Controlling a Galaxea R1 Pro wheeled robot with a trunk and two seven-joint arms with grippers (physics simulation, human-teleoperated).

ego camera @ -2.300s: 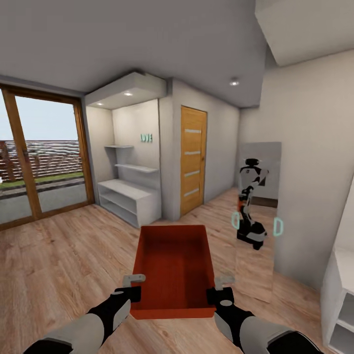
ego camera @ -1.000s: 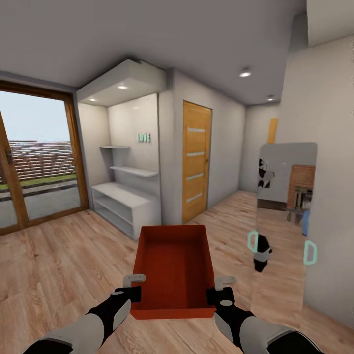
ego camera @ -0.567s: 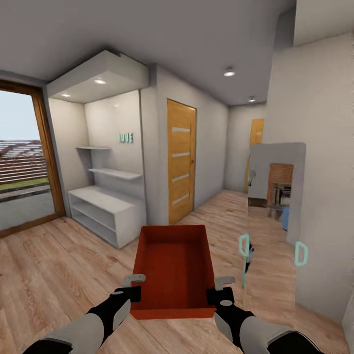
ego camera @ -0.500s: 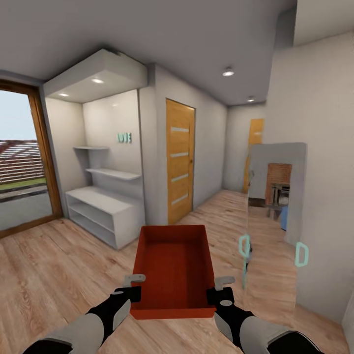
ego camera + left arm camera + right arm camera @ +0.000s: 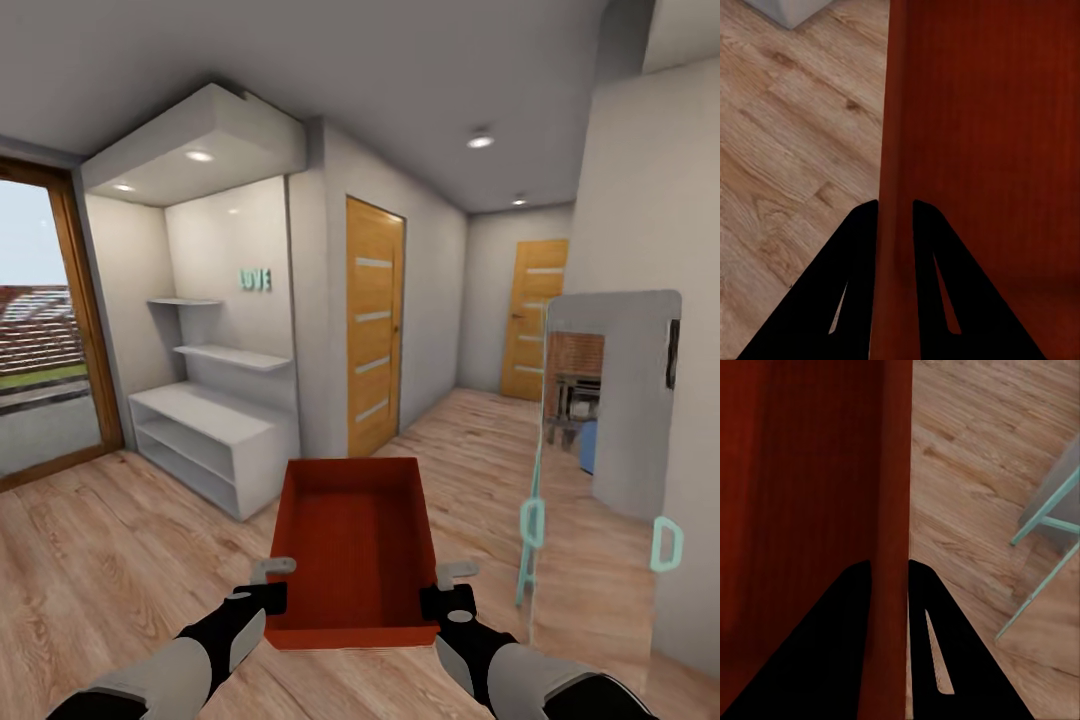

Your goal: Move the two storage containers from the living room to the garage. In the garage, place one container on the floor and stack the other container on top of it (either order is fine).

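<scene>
Evenly bright, sharp renders; recessed ceiling spotlights (image 5: 480, 141) glow, daylight enters the glass door (image 5: 40, 330), walls bow toward edges.

container (image 5: 355, 540) ahead between both arms; shelves (image 5: 205, 440) left, mirror (image 5: 610, 440) right

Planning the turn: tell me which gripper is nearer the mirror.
Right. The right gripper grips the container wall on the mirror side; the left gripper holds the far wall.

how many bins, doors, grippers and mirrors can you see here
bins: 1
wooden doors: 2
grippers: 2, left and right
mirrors: 1
total: 6
</scene>
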